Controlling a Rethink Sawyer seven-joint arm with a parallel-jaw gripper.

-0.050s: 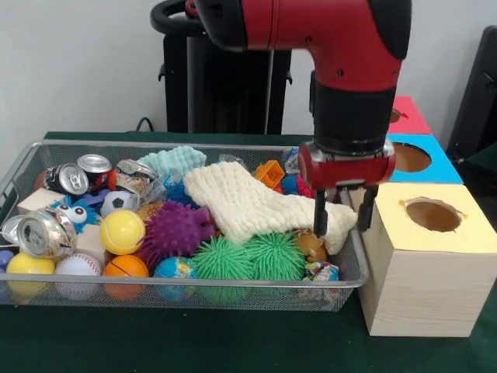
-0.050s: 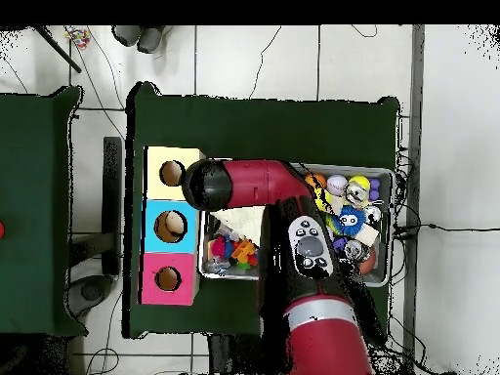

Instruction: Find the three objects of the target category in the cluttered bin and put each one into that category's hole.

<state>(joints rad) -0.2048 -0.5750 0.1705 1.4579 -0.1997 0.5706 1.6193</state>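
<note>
From my station I see the red and black arm's gripper (image 1: 342,221) hanging at the right end of the wire mesh bin (image 1: 23,167), its two dark fingers (image 1: 320,217) spread apart with nothing between them; one finger stands against the end of the cream knitted cloth (image 1: 248,203), the other is over the gap between the bin and the yellow-topped wooden box (image 1: 427,260). That box has a round hole (image 1: 432,214) in its lid, and behind it sit a blue-topped box (image 1: 419,159) and a pink-topped box (image 1: 408,115), each with a hole too. The bin is packed: two green spiky rubber balls (image 1: 248,258) lie at the front under the cloth, a purple spiky ball (image 1: 177,230) beside them, then a yellow tennis-style ball (image 1: 122,231), a small orange basketball (image 1: 126,268), a white baseball (image 1: 78,266) and a blue globe ball (image 1: 175,270). Crushed aluminium drink cans (image 1: 46,235) lie at the left, with more at the back; I cannot read any print on them. A light teal knitted cloth (image 1: 172,162) is at the rear. I cannot tell which category is the target. From overhead the arm (image 2: 293,244) covers most of the bin, and the three boxes line up along its left.
</note>
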